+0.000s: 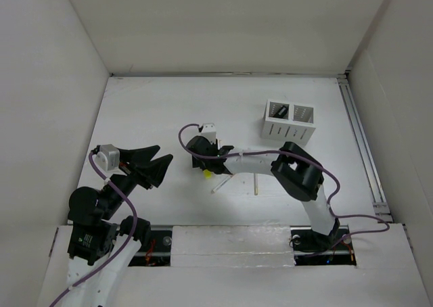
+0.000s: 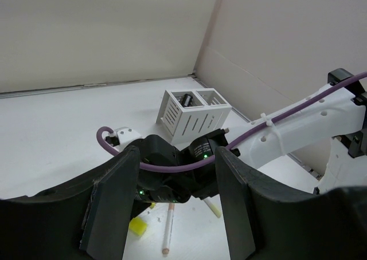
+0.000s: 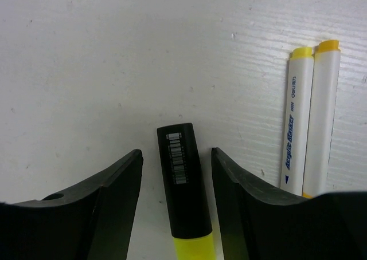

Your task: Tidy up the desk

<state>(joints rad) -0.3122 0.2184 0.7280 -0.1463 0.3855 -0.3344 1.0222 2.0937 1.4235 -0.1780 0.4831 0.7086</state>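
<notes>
Desk [image 1: 169,111] bears a probably light, stiff, slick highlighter [image 3: 183,185], straddled mid-barrel by the open right gripper [image 3: 176,153]; left gripper [image 2: 175,151] gapes empty.

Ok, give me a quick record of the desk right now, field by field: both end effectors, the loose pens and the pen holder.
desk: white, pens loose near the middle
left end effector: open, empty, at the desk's left side
right end effector: open, fingers either side of the highlighter, gaps showing
highlighter: black body, yellow cap, lying flat
markers: two, white with yellow and orange caps, side by side next to the highlighter; two more lying apart nearer the front
pen holder: white, two compartments, far right; dark item in one
</notes>
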